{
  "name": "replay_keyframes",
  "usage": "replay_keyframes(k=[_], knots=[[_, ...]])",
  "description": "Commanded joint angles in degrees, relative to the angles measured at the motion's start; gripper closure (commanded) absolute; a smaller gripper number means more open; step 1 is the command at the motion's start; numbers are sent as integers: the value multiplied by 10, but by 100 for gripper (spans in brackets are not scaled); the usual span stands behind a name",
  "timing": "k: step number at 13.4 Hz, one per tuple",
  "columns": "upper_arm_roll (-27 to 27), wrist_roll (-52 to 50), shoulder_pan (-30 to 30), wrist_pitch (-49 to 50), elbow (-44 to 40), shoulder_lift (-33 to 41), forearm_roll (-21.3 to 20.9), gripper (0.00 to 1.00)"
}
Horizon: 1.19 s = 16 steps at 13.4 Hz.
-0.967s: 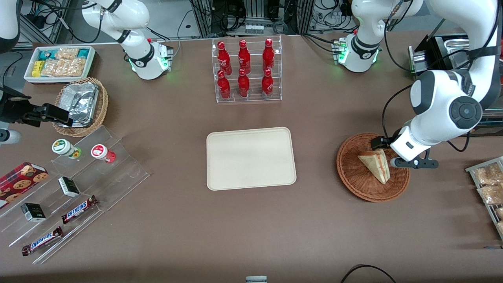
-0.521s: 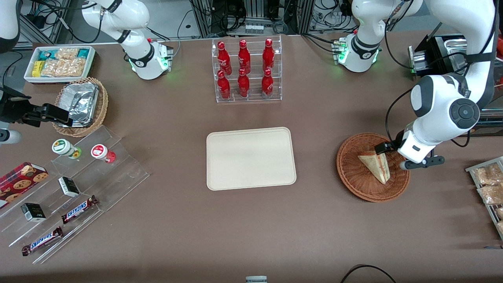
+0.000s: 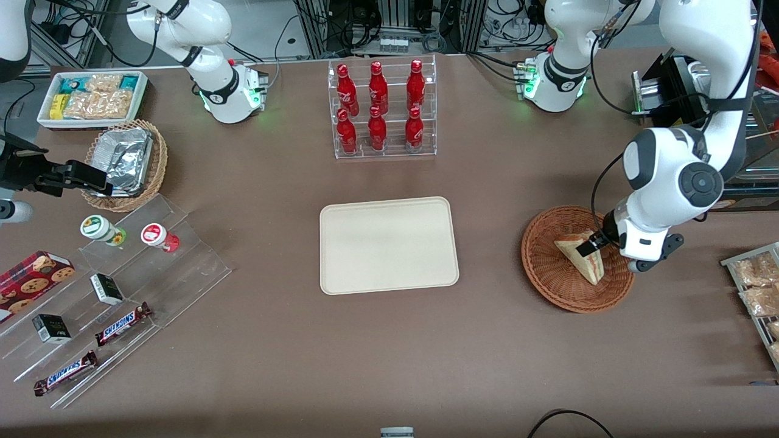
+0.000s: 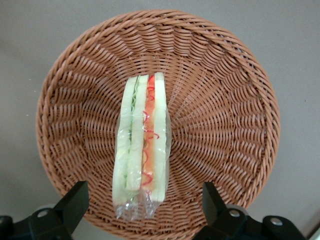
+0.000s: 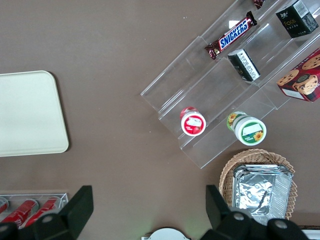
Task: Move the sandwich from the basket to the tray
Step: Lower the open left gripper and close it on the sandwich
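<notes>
Brown tabletop (image 3: 255, 340) carries everything, and the basket (image 3: 551, 277) makes the handiest landmark. Directly above that basket hangs the gripper (image 3: 599, 246), its fingers (image 4: 75, 200) spread wide, one to each side of the sandwich (image 3: 581, 255) and well clear of it. From the left wrist view the two dark fingers bracket the sandwich (image 4: 141, 150) across its thickness with wicker showing between each of them and the bread; they grip nothing. In the front view one dark finger overlaps the sandwich's upper part, though whether it touches cannot be told.

Inside the basket (image 4: 235, 115) the sandwich stands on edge near the middle, its cut face turned up: pale bread layers, a thin green stripe in one seam and a red-orange stripe in the next, all under clear wrap that bunches at one end. Seen from the front it is a pale wedge whose narrow tip points toward the front camera.

Above the basket, the working arm (image 3: 675, 176) bends down from high up, wrist pointing steeply downward. Toward the parked arm's end from the basket, well apart, lies the tray (image 3: 389, 243), nothing on it.
</notes>
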<state>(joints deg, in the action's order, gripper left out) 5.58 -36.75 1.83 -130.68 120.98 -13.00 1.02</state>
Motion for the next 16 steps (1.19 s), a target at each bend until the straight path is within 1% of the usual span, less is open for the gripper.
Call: replay_keyframes(k=[1,8,9,10,11,12,14,16], knots=[[1,-15,-1,-14,0,-10,1,0],[1,-13,-1,-48,12,-47,-1,0],[1,-13,-1,-54,18,-48,-1,16],[1,-12,-1,-55,21,-48,-1,47],[0,-4,-1,-55,28,-44,-2,88],[0,-3,-1,-51,33,-38,-7,100],[0,6,0,-14,31,-19,-29,100],[2,40,-1,41,15,9,-31,100]])
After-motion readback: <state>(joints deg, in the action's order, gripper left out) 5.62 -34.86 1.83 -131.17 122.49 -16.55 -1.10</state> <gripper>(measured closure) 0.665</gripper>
